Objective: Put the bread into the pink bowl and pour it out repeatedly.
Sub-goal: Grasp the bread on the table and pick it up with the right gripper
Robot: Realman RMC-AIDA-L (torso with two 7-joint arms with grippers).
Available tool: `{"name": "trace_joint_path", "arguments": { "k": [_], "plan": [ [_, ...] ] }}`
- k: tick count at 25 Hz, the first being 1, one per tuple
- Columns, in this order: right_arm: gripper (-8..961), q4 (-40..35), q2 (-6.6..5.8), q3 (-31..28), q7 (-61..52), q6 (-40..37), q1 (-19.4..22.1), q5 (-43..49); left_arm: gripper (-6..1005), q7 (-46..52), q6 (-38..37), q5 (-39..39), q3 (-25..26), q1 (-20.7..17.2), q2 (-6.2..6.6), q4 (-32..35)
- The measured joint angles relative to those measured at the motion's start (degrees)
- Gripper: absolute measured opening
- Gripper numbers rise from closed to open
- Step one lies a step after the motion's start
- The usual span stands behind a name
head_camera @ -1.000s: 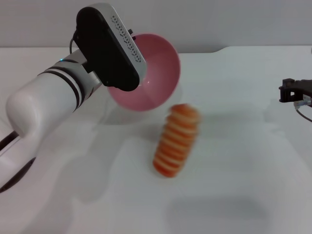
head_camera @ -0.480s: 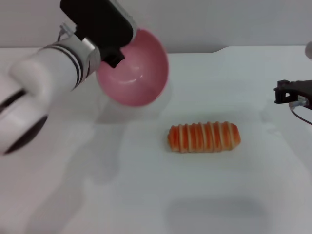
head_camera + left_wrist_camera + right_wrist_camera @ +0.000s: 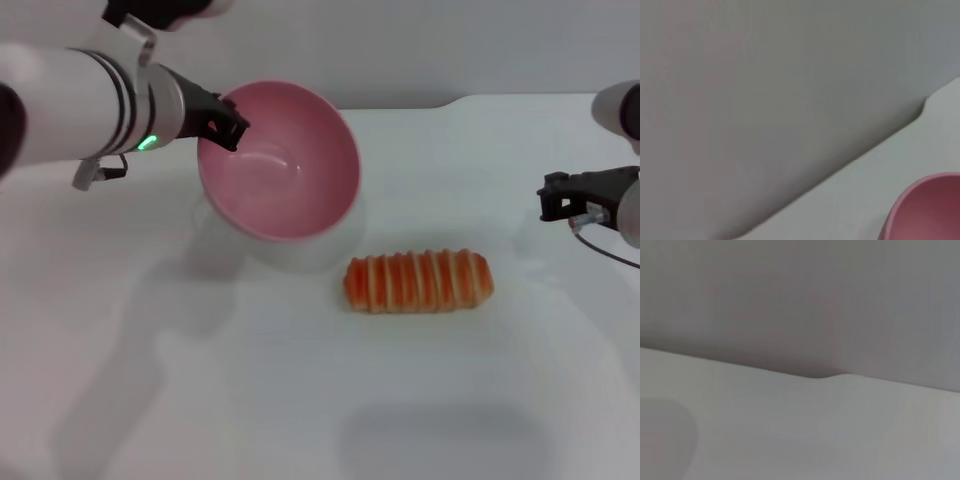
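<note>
The bread point(image 3: 418, 282), an orange-golden ridged loaf, lies flat on the white table point(image 3: 300, 400), lengthwise across the head view. Up and to its left the pink bowl point(image 3: 285, 165) hangs above the table, tilted with its glossy, vacant inside facing me. My left gripper point(image 3: 226, 122) is shut on the bowl's left rim, the white arm reaching in from the upper left. A part of the bowl point(image 3: 927, 210) shows in the left wrist view. My right gripper point(image 3: 562, 193) hovers at the far right edge, apart from the bread.
A grey wall point(image 3: 450, 45) runs behind the table's back edge, which has a step near the right. The right wrist view holds only the table point(image 3: 790, 440) and the wall.
The bread fell from on end and settled flat on the table. My left arm rotated, turning the bowl less steeply tipped. My right gripper drifted slightly left.
</note>
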State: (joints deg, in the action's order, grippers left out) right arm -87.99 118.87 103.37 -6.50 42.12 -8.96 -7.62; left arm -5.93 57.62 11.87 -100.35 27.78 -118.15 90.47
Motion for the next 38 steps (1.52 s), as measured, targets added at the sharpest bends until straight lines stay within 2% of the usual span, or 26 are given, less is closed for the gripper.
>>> {"name": "trace_joint_path", "arguments": {
  "k": [5,11,20,34,38],
  "plan": [
    [27,-1.90,-0.04,1.04,0.52,2.09,-0.09,-0.05,48,-3.55,2.53,7.58,5.25,0.71,0.06,-0.44],
    [32,-5.47,-0.10,2.64,1.42,6.21,-0.62,-0.32,48,-4.47,3.35,9.55,7.79,1.11,0.18,-2.04],
    [39,-8.83,-0.07,5.37,2.56,9.86,-1.24,-2.60,48,-5.46,2.45,9.57,11.92,1.35,0.21,-4.64],
    [50,-4.76,0.09,7.61,0.28,10.76,-3.98,-4.31,48,-5.46,0.69,6.61,15.53,2.05,0.20,-7.47],
    [212,-0.24,0.18,8.86,0.13,10.26,-6.76,-4.81,48,-5.44,0.69,6.58,15.42,2.21,0.20,-7.73]
  ]
}}
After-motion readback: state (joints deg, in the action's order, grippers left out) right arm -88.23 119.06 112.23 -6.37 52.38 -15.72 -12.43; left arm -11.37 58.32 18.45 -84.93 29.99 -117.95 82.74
